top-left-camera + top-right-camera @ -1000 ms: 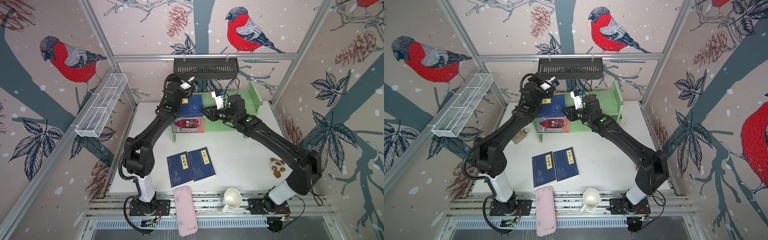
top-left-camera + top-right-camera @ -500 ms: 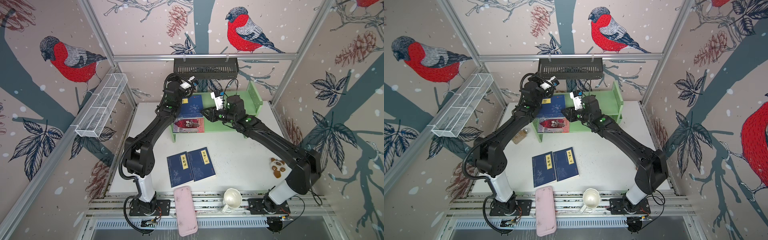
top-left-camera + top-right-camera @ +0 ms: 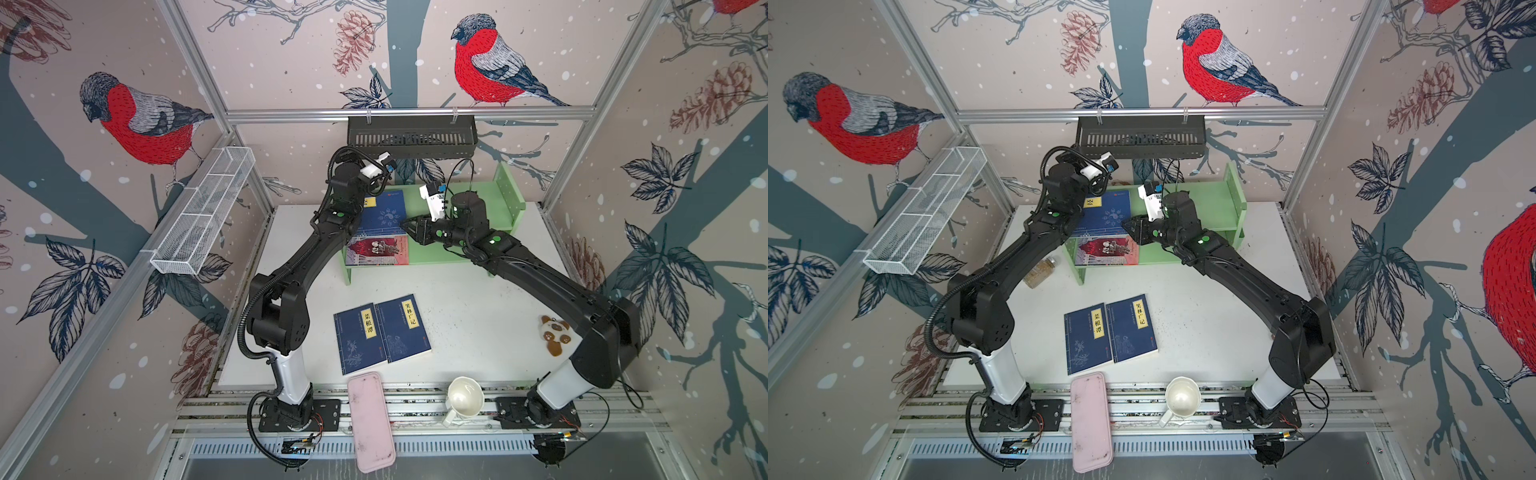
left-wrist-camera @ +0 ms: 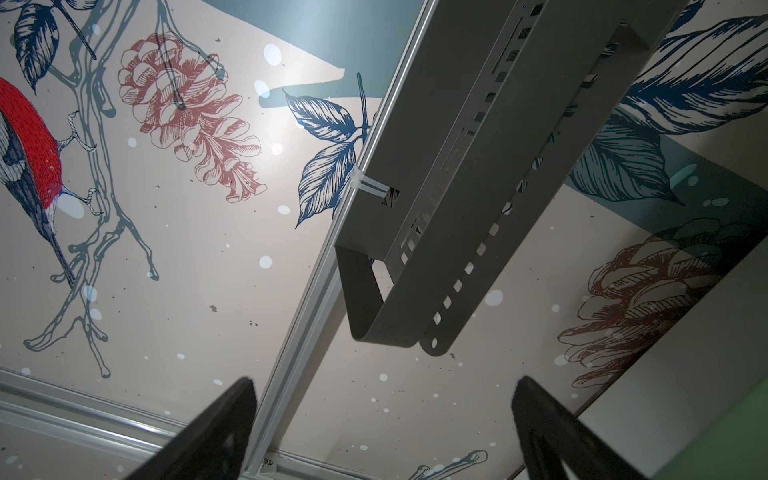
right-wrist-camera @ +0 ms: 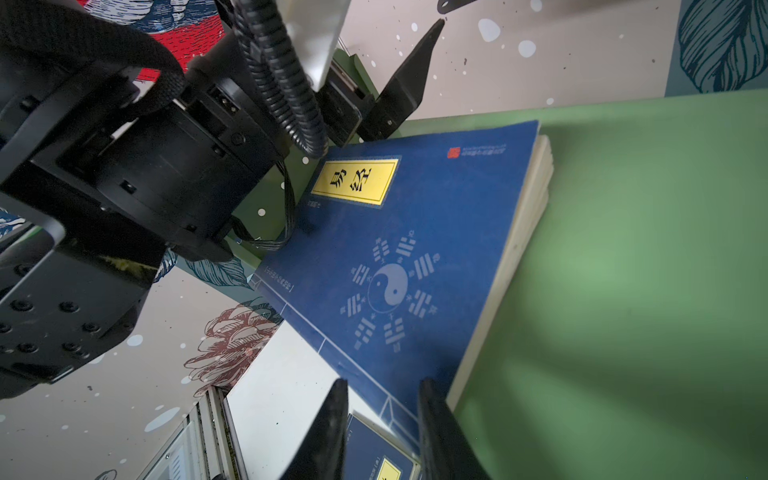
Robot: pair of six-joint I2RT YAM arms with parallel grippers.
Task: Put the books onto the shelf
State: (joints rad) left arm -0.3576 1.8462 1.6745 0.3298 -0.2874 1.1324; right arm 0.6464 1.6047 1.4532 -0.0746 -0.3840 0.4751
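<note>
You're stalling, nothing's shifting: left gripper (image 4: 382, 382) is gaping wide, right gripper (image 5: 383, 384) is sitting narrow at the book (image 5: 415, 249) on the shelf (image 5: 623, 291), grip unclear.

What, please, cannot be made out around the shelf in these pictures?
- Right gripper: whether it grips the navy book; its own fingers cover the contact, right wrist view.
- Second navy book: mostly cut off by that view's edge.
- Shelf, left end: hidden by the left arm, both top views.

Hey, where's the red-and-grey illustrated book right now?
In both top views the red-and-grey book lies flat on the lower tier of the green shelf, at its left end, just in front of the navy book.
</note>
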